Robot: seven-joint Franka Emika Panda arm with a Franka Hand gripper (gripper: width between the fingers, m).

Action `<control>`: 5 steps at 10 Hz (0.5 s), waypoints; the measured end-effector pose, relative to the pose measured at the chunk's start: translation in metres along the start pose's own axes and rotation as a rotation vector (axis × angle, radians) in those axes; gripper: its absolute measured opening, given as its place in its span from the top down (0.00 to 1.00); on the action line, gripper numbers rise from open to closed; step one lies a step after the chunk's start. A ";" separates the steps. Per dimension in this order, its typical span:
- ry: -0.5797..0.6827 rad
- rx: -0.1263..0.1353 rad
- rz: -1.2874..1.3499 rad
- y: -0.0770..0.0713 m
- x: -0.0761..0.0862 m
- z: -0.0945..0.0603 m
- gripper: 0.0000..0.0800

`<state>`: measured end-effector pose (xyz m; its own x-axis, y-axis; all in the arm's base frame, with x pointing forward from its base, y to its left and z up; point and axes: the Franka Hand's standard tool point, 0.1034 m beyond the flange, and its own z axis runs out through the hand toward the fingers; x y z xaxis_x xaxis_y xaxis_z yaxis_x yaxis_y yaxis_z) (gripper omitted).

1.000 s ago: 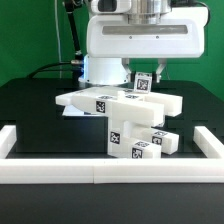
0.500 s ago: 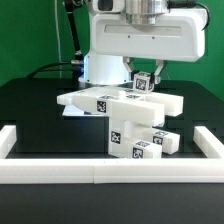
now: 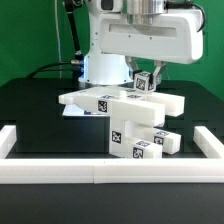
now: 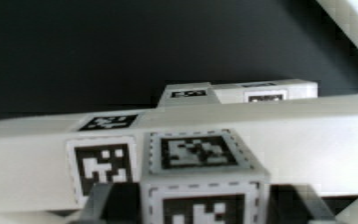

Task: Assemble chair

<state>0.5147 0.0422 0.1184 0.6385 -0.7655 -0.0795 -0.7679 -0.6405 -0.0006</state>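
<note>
White chair pieces point(image 3: 120, 125) stand stacked in the middle of the black table point(image 3: 30, 110), inside the border rails point(image 3: 100, 172). A flat slab point(image 3: 118, 103) lies across an upright leg block point(image 3: 118, 135). The end effector point(image 3: 143, 80) is clenched on a small tagged cube point(image 3: 143, 84) at the slab's far edge; I cannot tell whether they touch.

Bright light whitens the chair point(image 3: 120, 104); the wrist view is blurred.

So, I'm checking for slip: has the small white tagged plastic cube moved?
No. The small white tagged plastic cube stays just above the flat white slab.
</note>
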 end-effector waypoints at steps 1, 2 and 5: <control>0.000 0.000 0.058 0.000 0.000 0.000 0.64; -0.002 0.001 0.107 -0.001 -0.001 0.000 0.64; -0.002 0.001 0.103 -0.001 -0.001 0.000 0.40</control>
<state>0.5145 0.0438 0.1182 0.5559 -0.8273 -0.0809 -0.8297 -0.5581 0.0068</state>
